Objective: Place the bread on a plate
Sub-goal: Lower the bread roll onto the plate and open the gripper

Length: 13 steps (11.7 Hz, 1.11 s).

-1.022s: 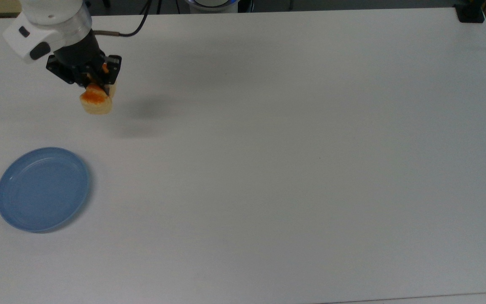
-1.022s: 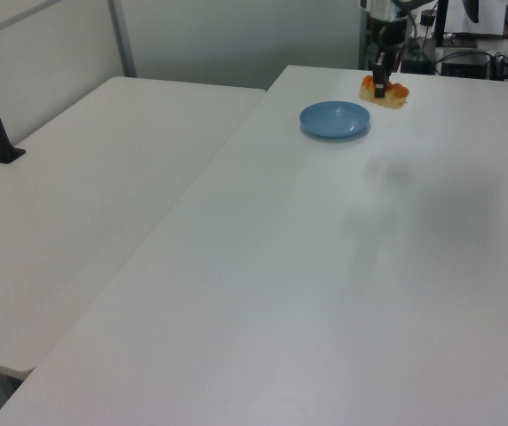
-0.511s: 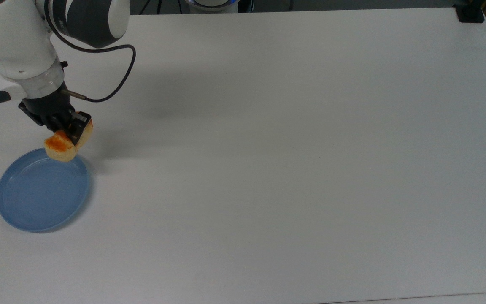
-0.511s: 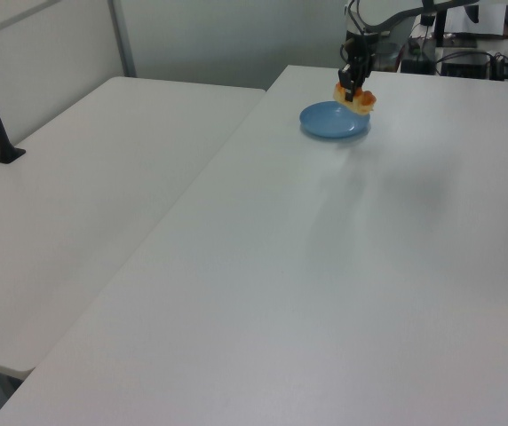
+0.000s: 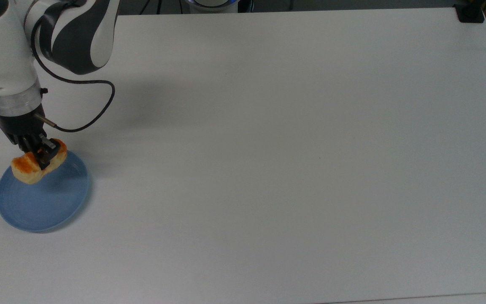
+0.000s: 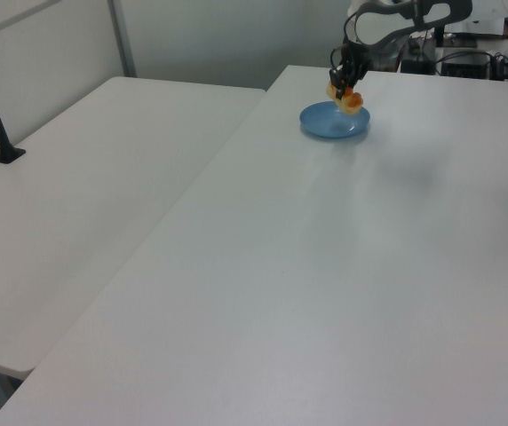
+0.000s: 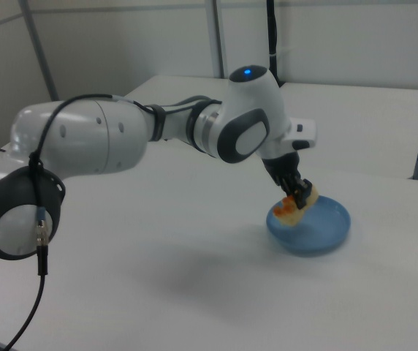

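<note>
The table (image 5: 268, 169) is seen from above in the top view. It is seen from far along its length in the left view, and from near, low, beside the arm (image 7: 121, 146) in the right view. The plate (image 5: 42, 202) is shared by all three.

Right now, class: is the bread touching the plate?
No. In the right view the bread, held by the tool, overlaps the plate rim, but hangs clear above the plate.
</note>
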### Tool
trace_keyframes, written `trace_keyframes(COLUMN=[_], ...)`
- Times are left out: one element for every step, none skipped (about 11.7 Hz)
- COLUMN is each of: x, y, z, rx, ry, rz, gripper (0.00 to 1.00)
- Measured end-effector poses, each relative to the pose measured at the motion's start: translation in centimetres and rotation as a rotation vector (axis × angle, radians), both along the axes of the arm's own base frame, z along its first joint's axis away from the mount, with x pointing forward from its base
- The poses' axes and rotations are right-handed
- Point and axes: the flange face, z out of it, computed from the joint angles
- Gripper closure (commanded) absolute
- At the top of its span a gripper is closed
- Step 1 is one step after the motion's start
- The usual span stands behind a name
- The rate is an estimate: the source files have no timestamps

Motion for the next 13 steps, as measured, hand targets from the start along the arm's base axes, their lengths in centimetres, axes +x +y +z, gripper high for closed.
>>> trace_keyframes(x=[0.0, -0.1, -0.2, -0.3, -0.3, -0.3, -0.1, 0.0, 0.1, 0.1, 0.2, 0.2, 0.2], y=[-0.7, -1.3, -1.7, -2.0, -2.1, -2.1, -2.2, -2.2, -2.2, -2.2, -2.2, -2.3, -2.3], z=[-0.8, -1.4, -2.1, -2.6, -2.9, -3.2, -3.5, -3.7, -4.0, -4.1, -4.2, -4.2, -4.2], rx=[-0.002, 0.001, 0.007, 0.011, 0.013, 0.016, 0.017, 0.016, 0.017, 0.02, 0.02, 0.019, 0.018], ry=[0.0, 0.004, 0.01, 0.015, 0.018, 0.018, 0.007, -0.002, -0.015, -0.019, -0.026, -0.03, -0.032], rz=[-0.024, -0.045, -0.069, -0.081, -0.086, -0.099, -0.113, -0.122, -0.14, -0.152, -0.161, -0.165, -0.167], gripper=[0.7, 0.7, 0.7, 0.7, 0.68, 0.64, 0.59, 0.52, 0.47, 0.28, 0.26, 0.18, 0.15])
